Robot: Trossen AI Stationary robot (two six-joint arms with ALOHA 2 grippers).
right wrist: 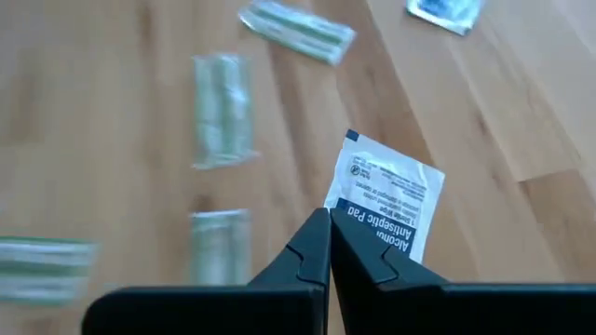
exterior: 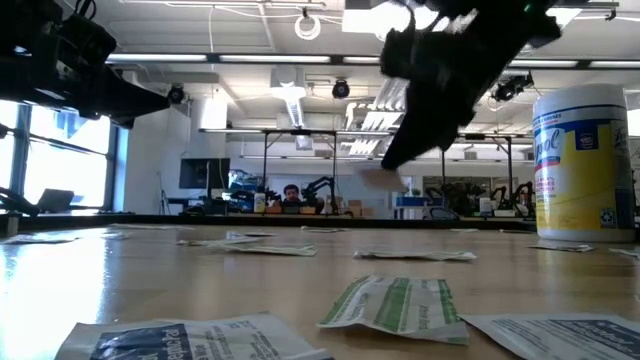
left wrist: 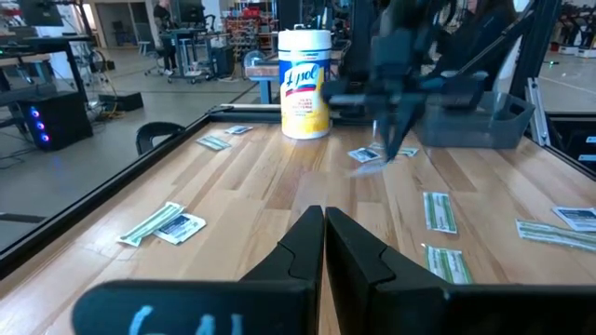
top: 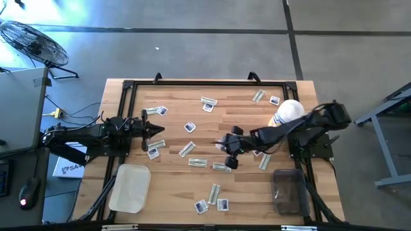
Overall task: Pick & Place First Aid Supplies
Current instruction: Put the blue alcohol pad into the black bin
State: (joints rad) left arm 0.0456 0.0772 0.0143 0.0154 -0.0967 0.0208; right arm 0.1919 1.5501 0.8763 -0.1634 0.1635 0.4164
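1. While my right end effector hangs above the middle of the desk, I see its fingers pressed together on the corner of an alcohol pad packet, a white square with blue print, which hangs clear of the wood.
2. In the overhead view that right end effector sits just right of centre frame, and I judge the packet is held by one corner so it can be carried without crumpling.
3. My left end effector waits at centre left of the overhead frame with its fingers pressed together and nothing between them; parked there, it stays out of the right arm's path.
4. Other first aid supplies lie scattered flat over the wood: greenish strips just left of the working arm, and more square packets toward the lower centre of the frame.
5. A clear tray sits at lower left and a dark bin at lower right; I take one of these as the drop place, the dark bin being nearer to the right arm.
6. At upper right stands a yellow wipes bottle, close beside the right arm, so I would swing with care to avoid knocking it.
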